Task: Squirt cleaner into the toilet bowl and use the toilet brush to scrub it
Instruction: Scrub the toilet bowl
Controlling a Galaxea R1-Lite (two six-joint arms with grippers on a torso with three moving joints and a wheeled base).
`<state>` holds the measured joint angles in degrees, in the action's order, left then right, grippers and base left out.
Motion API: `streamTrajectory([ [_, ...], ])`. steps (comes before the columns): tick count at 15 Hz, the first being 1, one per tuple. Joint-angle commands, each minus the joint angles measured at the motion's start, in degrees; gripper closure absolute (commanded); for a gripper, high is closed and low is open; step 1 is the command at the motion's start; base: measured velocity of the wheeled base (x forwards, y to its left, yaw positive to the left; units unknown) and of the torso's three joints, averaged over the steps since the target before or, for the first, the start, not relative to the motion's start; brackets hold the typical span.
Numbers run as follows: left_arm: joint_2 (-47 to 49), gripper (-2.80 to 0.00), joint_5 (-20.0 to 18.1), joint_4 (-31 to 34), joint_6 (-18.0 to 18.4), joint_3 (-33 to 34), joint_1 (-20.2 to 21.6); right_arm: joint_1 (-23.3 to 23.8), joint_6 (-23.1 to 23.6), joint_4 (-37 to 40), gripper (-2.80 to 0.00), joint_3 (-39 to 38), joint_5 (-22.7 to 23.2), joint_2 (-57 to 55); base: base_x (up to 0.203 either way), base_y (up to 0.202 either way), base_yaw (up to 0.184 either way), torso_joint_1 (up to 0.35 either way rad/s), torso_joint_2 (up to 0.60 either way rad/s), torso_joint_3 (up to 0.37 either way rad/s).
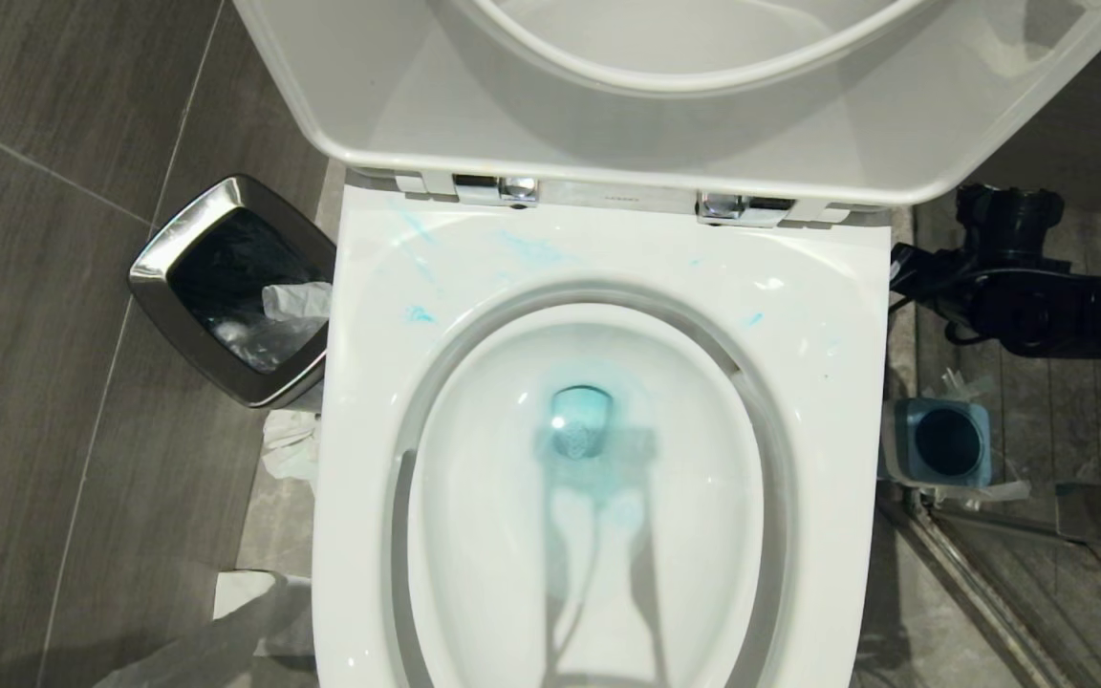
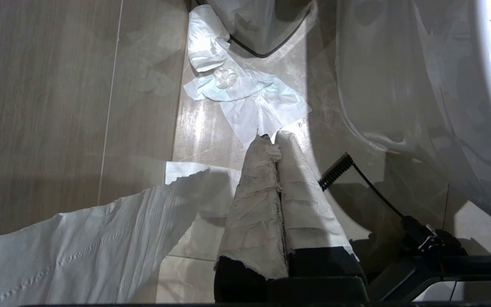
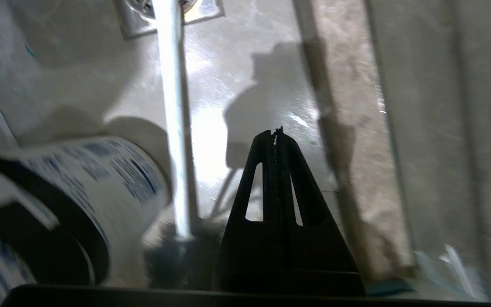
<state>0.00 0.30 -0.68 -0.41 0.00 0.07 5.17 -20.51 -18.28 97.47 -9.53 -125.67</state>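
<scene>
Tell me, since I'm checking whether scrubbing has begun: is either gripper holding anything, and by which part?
Nothing is held. The right gripper is shut on nothing beside the toilet brush; the left gripper is shut, empty, over the floor.

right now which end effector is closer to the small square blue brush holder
Right. The right end effector, shut, is over the floor beside the small square blue brush holder, on the toilet's right. The left end effector, paper-wrapped and shut, hangs by the tissue on the toilet's left side.

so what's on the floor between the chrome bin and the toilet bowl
Crumpled white tissue lies on the floor in that gap, just below the chrome bin and against the toilet bowl side. The head view shows it.
</scene>
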Motion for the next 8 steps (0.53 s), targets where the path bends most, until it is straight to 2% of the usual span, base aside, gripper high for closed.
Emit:
streamTrajectory([
  [1, 0.0, 0.00, 0.0, 0.0, 0.0, 0.4, 0.0, -0.1, -1.1, 3.5, 0.00, 6.5, 0.4, -3.7, 0.000, 0.000, 0.000, 0.000, 0.00, 0.000],
  [4, 0.0, 0.00, 0.0, 0.0, 0.0, 0.4, 0.0, -0.1, -2.8, 9.2, 0.00, 15.1, 1.3, -8.8, 0.000, 0.000, 0.000, 0.000, 0.00, 0.000],
  [8, 0.0, 0.00, 0.0, 0.0, 0.0, 0.4, 0.0, -0.1, -3.1, 10.0, 0.00, 15.3, 2.3, -9.6, 0.000, 0.000, 0.000, 0.000, 0.00, 0.000],
])
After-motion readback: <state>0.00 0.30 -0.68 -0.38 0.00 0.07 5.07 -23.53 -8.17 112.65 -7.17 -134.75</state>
